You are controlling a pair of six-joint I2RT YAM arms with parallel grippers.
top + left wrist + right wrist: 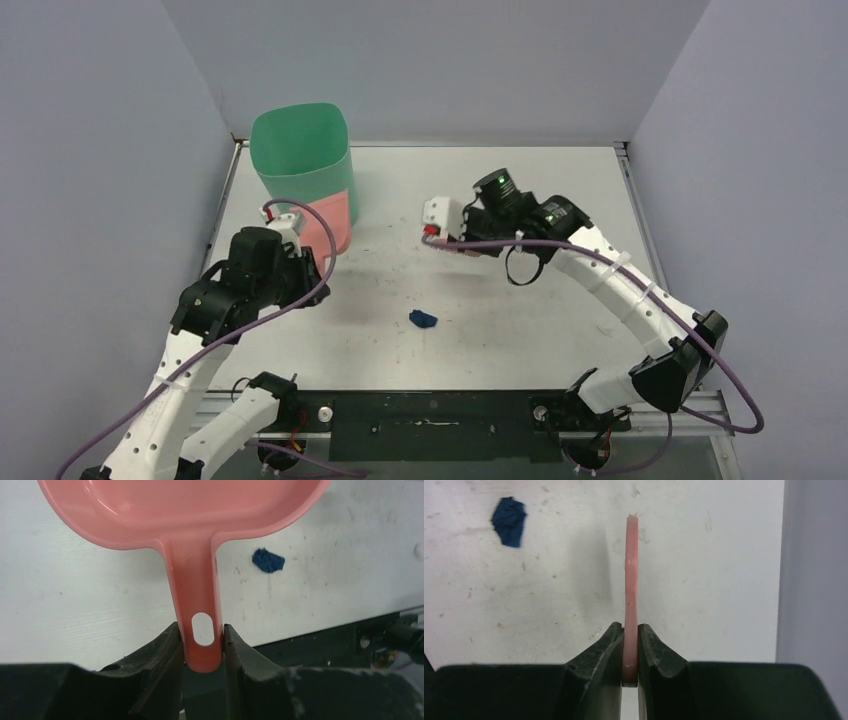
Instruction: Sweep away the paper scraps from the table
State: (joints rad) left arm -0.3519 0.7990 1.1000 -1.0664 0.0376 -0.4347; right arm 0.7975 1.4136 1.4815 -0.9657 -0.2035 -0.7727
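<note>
Green bin stands at the far left of the table. Just in front of it, the left gripper is clamped on the handle end of the pink dustpan. The pan seems raised off the surface, its long axis running straight away from the fingers.

Right of the pan and toward the near edge lies the only scrap we find, a dark blue paper scrap, on the table between the two arms.

Farther right, the right gripper is pinched tight on a thin pink handle, seen edge-on. We take it for the brush; no bristles show. The scrap lies on the near-edge side of this hand, and we judge it closer to this hand than to the pan.

The overhead view gives the layout. Only the wrist views show both grips, and each also catches the scrap.
</note>
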